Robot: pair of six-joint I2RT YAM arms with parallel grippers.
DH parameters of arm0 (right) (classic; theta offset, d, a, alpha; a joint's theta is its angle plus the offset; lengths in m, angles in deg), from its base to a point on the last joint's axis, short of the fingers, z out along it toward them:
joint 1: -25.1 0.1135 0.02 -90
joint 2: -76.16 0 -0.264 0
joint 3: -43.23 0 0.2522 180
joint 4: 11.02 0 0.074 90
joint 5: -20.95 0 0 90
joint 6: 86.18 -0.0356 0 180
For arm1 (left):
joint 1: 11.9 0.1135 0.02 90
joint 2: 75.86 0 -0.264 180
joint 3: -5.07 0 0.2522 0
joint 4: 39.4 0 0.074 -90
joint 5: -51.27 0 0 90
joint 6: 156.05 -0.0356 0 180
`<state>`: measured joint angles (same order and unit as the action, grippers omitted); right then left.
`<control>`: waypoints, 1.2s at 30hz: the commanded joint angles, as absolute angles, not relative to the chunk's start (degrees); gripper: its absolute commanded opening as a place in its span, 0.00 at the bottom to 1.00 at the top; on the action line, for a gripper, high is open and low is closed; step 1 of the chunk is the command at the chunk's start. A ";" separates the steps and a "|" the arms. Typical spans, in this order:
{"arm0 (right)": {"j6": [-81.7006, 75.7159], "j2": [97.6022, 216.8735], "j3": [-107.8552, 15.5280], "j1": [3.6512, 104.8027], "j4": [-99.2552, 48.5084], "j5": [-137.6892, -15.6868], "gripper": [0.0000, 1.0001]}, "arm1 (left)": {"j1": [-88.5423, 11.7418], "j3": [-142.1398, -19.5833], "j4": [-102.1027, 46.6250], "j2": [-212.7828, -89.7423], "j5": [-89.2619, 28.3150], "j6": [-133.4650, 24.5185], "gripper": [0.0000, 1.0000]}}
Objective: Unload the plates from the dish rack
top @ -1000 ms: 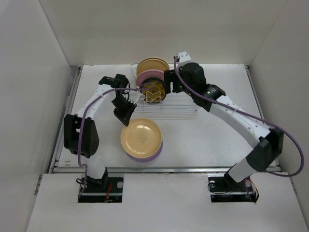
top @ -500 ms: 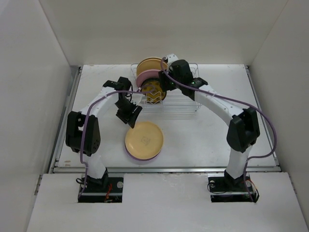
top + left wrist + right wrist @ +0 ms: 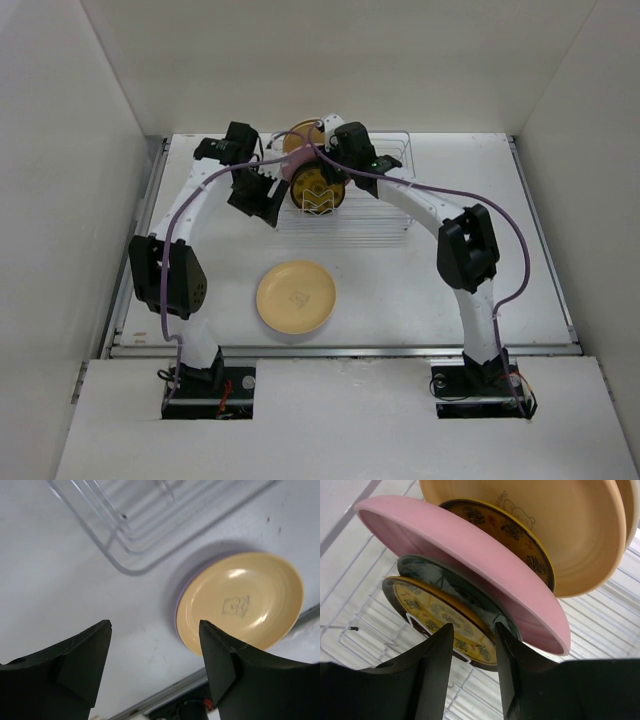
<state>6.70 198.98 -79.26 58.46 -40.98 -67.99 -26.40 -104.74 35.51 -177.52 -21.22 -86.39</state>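
The wire dish rack (image 3: 362,218) holds plates standing on edge: a front amber-brown patterned plate (image 3: 437,614), a dark teal plate (image 3: 427,571), a pink plate (image 3: 470,555), a second amber plate (image 3: 512,530), then a yellow-tan plate (image 3: 575,530). My right gripper (image 3: 472,627) is open, its jaws straddling the front amber plate's right rim. A yellow-tan plate (image 3: 296,297) lies flat on a lavender plate (image 3: 181,591) on the table. My left gripper (image 3: 155,625) is open and empty, raised beside the rack's left end (image 3: 264,198).
The rack's near left corner (image 3: 127,555) lies close under the left gripper. The table's metal front edge (image 3: 340,349) runs just below the stacked plates. White walls close in the table on three sides.
The left gripper opened, let the yellow-tan plate down onto the lavender one, and drew back up toward the rack. The right arm swung left to the racked plates while its jaws narrowed.
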 commanded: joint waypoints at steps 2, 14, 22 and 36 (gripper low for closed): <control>9.27 200.86 -83.56 58.50 -38.84 -66.68 0.44 | -24.91 -111.85 31.59 -181.75 -25.02 -77.66 0.69; 12.70 204.65 -85.58 57.97 -41.38 -74.05 0.26 | -21.13 -132.09 35.18 -205.93 -20.99 -67.29 0.35; 12.70 205.36 -86.27 56.21 -42.97 -80.12 0.51 | -21.13 -130.86 35.89 -207.25 -14.30 -65.53 0.00; 13.23 198.33 -84.88 55.69 -44.99 -82.68 0.00 | -21.13 -130.33 34.83 -206.64 -13.07 -62.27 0.00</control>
<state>16.03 204.86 -84.87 56.24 -42.89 -85.14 -20.61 -129.48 32.25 -208.98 -18.86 -66.24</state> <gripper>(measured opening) 0.131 0.061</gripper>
